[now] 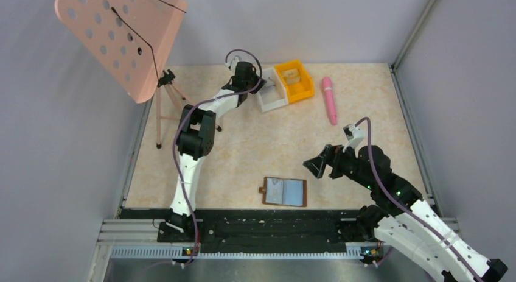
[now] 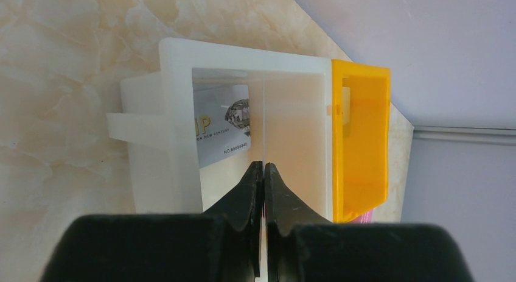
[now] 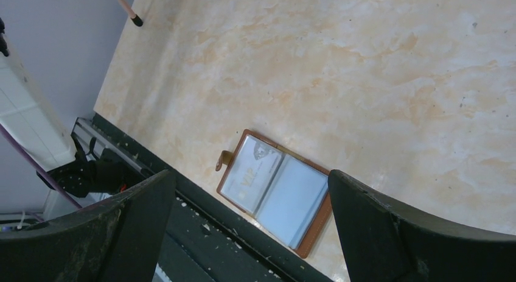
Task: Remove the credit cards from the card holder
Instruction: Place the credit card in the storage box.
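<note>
The card holder (image 1: 285, 192) lies open near the table's front edge, brown with pale blue pockets. A whitish VIP card (image 3: 251, 167) sits in its left pocket. My left gripper (image 1: 261, 81) is over the white bin (image 1: 272, 96), shut on a thin credit card seen edge-on (image 2: 266, 120). Another credit card (image 2: 222, 125) with a diamond print leans inside the white bin (image 2: 176, 69). My right gripper (image 1: 314, 165) is open and empty, hovering to the right of and above the card holder (image 3: 277, 190), which shows between its fingers (image 3: 140, 209).
An orange bin (image 1: 296, 80) stands against the white bin's right side. A pink pen-like object (image 1: 329, 99) lies at the back right. A pink perforated board (image 1: 122, 38) on a thin stand (image 1: 160, 111) is at the back left. A black strip (image 1: 268, 224) runs along the front edge.
</note>
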